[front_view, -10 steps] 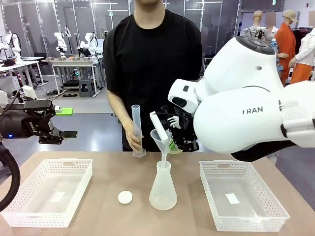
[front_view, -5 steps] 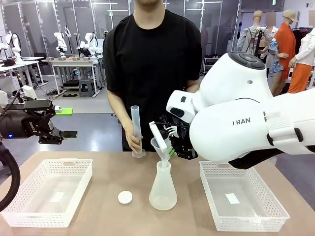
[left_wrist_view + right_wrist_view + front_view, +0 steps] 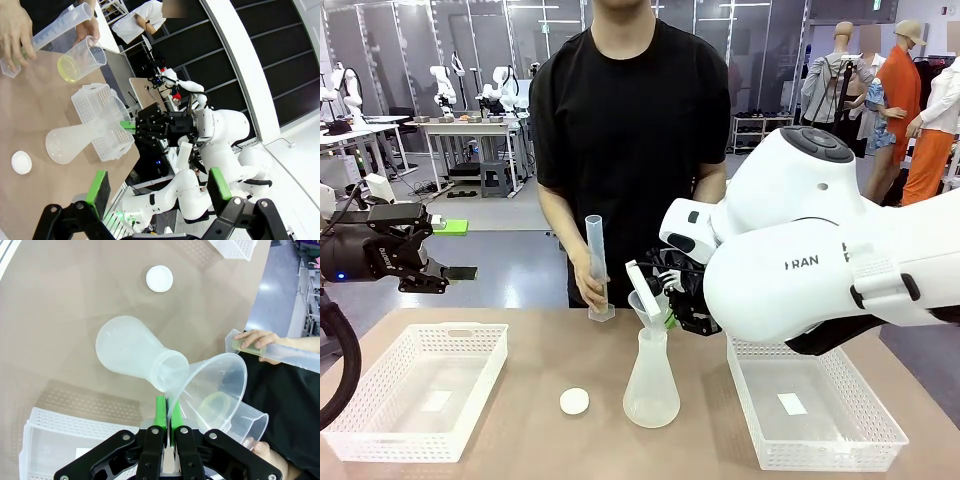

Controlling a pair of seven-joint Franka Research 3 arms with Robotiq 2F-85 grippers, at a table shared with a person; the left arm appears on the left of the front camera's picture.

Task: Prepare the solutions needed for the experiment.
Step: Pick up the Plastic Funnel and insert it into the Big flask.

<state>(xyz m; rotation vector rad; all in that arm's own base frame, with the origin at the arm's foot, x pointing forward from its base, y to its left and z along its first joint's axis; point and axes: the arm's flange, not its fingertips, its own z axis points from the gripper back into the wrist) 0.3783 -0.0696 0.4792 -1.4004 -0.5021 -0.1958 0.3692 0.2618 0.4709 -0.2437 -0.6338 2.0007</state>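
The white right arm (image 3: pixel 820 270), lettered "FRAN" as far as the print shows, reaches in over the worktop (image 3: pixel 540 350). A person in a black shirt (image 3: pixel 630 130) stands at the far edge.

Two white mesh baskets sit on the worktop, one by the left edge (image 3: pixel 455 328) and one by the right edge (image 3: pixel 820 450). Each has a pale label on its floor, too small to read.

The left fingers (image 3: pixel 159 184) hang beyond the left edge, spread wide with nothing between them.

A frosted conical flask (image 3: pixel 651 385) stands mid-worktop. At the far edge one hand (image 3: pixel 590 285) steadies an upright measuring cylinder (image 3: pixel 597 260), its marks illegible.

The right fingers (image 3: pixel 166 415) are clamped on the rim of a clear funnel (image 3: pixel 210 385), whose stem sits in the flask's neck.

The person's other hand holds a clear beaker (image 3: pixel 90 55) upright behind the funnel. The pale yellow-green solution (image 3: pixel 67 69) lies shallow in that beaker.

A white cap (image 3: pixel 574 401) lies beside the flask, towards the left edge.
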